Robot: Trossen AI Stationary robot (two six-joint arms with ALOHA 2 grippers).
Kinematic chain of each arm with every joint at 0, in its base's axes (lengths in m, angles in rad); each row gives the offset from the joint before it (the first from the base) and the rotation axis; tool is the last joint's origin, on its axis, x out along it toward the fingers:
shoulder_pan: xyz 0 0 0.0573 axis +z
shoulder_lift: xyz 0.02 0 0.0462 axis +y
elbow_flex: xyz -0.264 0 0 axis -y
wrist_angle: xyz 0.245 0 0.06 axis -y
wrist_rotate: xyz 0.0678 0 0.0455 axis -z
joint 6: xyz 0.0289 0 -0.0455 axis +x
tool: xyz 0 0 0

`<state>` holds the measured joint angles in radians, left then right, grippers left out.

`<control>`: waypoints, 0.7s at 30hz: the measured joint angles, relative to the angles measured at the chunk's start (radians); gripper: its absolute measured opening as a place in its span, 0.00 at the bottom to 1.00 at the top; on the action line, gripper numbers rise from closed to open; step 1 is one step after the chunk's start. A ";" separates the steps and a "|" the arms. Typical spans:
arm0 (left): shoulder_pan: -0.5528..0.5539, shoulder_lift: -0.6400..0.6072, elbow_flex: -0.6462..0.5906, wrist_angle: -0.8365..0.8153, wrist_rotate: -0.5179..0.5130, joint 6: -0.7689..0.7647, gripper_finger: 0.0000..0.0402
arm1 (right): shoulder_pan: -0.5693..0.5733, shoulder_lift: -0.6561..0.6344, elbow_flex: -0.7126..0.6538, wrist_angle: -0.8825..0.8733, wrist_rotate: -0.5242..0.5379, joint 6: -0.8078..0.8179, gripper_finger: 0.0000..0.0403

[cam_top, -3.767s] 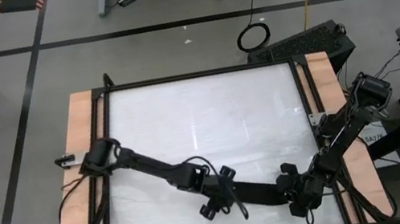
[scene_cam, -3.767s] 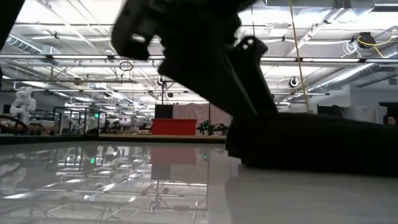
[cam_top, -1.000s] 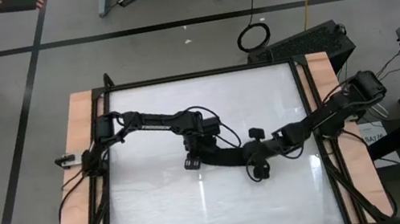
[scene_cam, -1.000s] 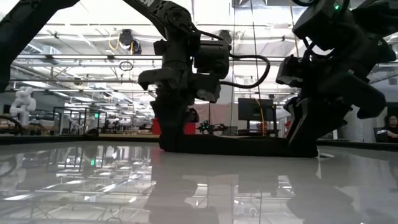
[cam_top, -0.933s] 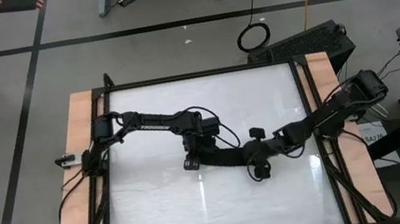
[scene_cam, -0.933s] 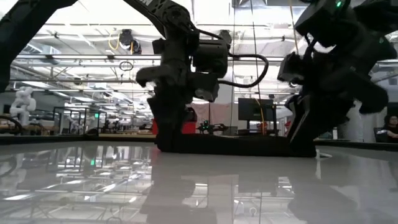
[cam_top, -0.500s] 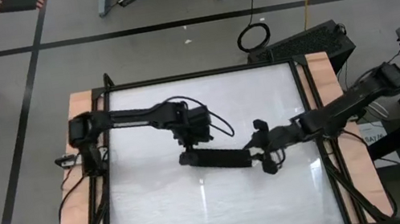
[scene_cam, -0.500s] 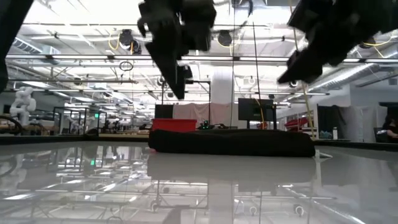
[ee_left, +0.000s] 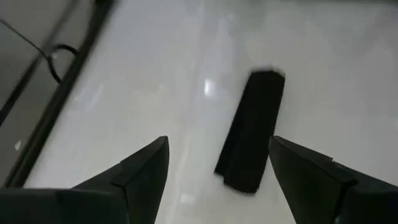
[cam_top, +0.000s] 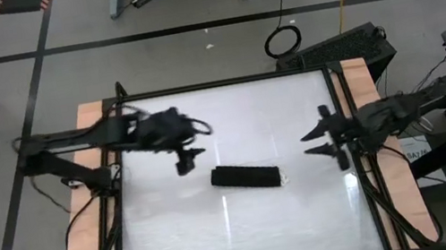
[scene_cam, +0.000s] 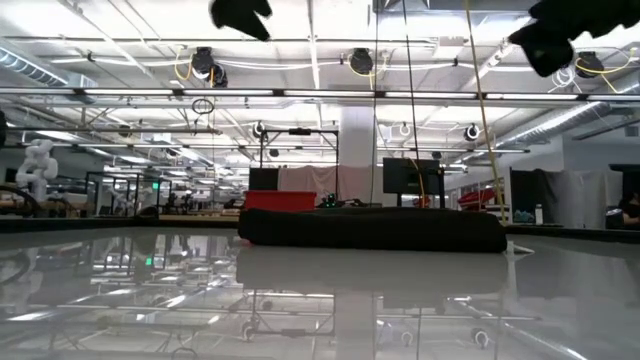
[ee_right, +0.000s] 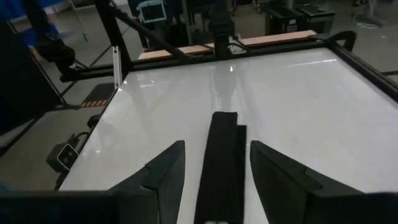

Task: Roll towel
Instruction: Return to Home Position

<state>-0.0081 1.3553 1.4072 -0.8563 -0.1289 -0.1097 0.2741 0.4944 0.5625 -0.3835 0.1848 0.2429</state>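
The rolling part of the job looks finished: the towel [cam_top: 247, 175] lies as a narrow dark roll near the middle of the white desk [cam_top: 230, 115], slightly slanted to its edges, with its small white tag [cam_top: 285, 178] poking out at the end nearer the right arm. In the low view it sits as one compact, even log flat on the surface, with no loose flap that I can make out (the far side of the roll is hidden from that camera).

Neither arm is touching it. The left pincer [cam_top: 189, 160] hangs off the roll's left end, apart from it and nearer the desk's left side, fingers spread wide and holding nothing; its wrist view shows the roll lying free between and beyond the two fingers. The right pincer [cam_top: 306, 145] is near the desk's right edge, well apart from the roll, likewise spread open and empty.

What seems left is only for both arms to get to their rest poses, leaving the roll undisturbed
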 joint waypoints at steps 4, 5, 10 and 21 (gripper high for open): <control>-0.073 -0.180 -0.180 0.100 -0.106 -0.162 0.70 | 0.000 -0.137 -0.015 -0.083 0.026 0.011 0.42; -0.098 -0.224 -0.234 0.132 -0.138 -0.210 0.70 | 0.000 -0.172 -0.031 -0.084 0.029 0.012 0.42; -0.233 -0.401 -0.496 0.256 -0.295 -0.458 0.70 | 0.000 -0.345 -0.153 -0.070 0.079 0.056 0.42; -0.523 -0.537 -0.891 0.469 -0.660 -0.861 0.70 | 0.000 -0.491 -0.461 0.186 0.105 0.200 0.42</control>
<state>-0.5315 0.8183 0.5165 -0.3875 -0.7893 -0.9711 0.2738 0.0036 0.1012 -0.1976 0.2895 0.4431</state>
